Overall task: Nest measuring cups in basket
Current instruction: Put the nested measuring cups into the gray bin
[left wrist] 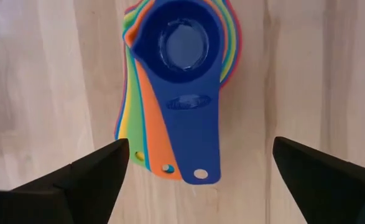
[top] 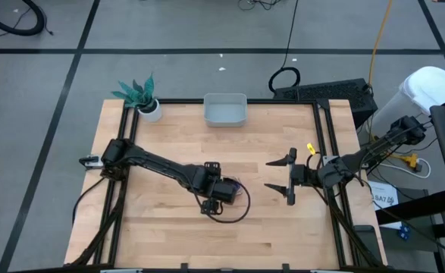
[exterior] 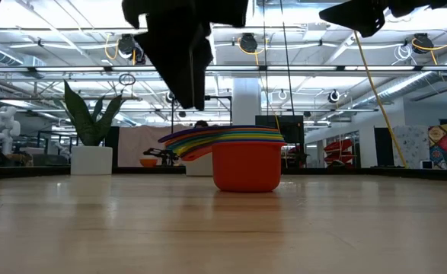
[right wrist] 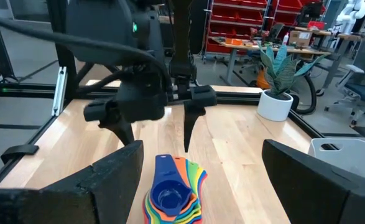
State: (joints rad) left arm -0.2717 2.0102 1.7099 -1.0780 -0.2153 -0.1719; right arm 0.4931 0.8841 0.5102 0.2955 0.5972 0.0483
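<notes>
The left hand [right wrist: 160, 127] hangs with fingers spread just above the nested measuring cups [left wrist: 176, 87] mid-table, far from the basket [top: 224, 110], so a sound grip probably means pinching the fanned handles together; the right hand [top: 289, 177] waits nearby, likewise spread.

Legible text is limited. The handle of the dark blue measuring cup [left wrist: 188, 93] carries a raised oval marking; its characters cannot be read. A white label [top: 383, 199] off the table's right edge bears dark printed characters, only partly legible. A poster [exterior: 445, 144] on the far wall in the low view shows coloured graphics; no words can be read on it.
</notes>
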